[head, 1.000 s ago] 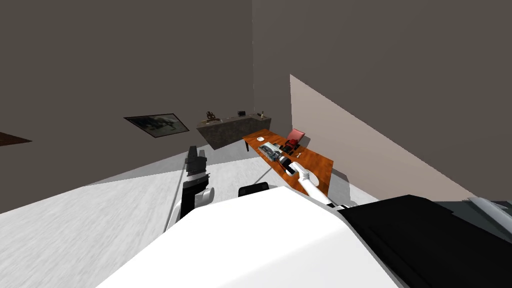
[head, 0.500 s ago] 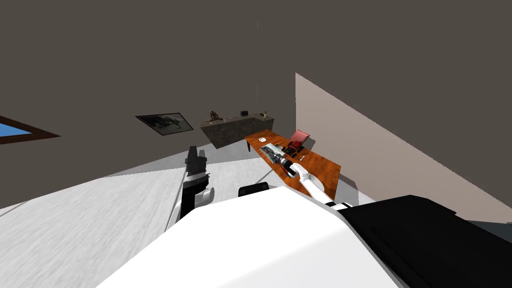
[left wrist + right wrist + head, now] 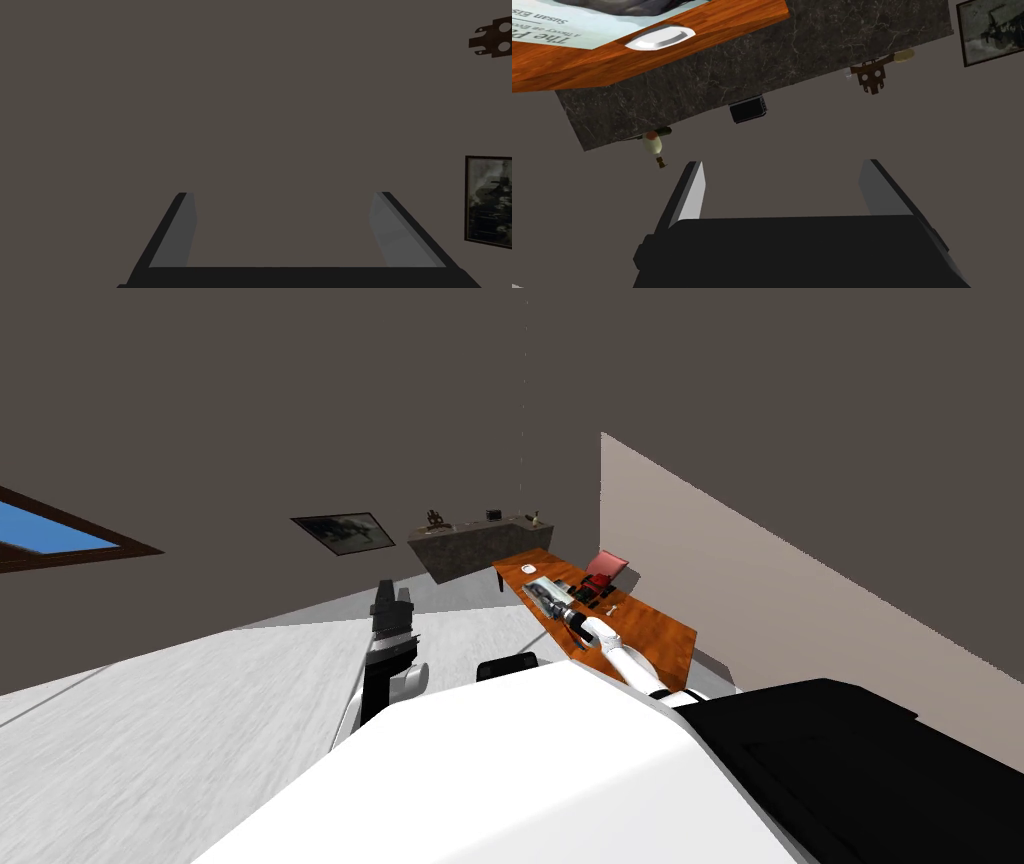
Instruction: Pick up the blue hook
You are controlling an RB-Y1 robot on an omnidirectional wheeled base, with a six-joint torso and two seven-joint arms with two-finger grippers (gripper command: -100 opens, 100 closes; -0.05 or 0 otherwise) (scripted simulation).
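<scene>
My right gripper (image 3: 553, 600) reaches out over an orange-brown wooden table (image 3: 655, 628) and hovers above a pale printed book (image 3: 540, 586). In the right wrist view its fingers (image 3: 694, 190) stand open with nothing between them, and the book (image 3: 597, 22) and a small white dish-like thing (image 3: 659, 38) lie on the table's end. A red object (image 3: 598, 582), a pink-red box (image 3: 609, 563) and a tiny white item (image 3: 612, 606) sit on the table, too small to name. My left gripper (image 3: 388, 588) is held up left of the chest, open (image 3: 282, 194) and empty.
A dark stone counter (image 3: 470, 550) stands beyond the table's far end, bearing a small black box (image 3: 748, 110) and ornaments. A framed picture (image 3: 342, 532) and a blue window (image 3: 40, 533) are on the dark wall. Pale floor stretches left of the table.
My view has swung left: the table and counter slid right in the picture, and the blue window came into sight at the left. The right gripper stays over the book.
</scene>
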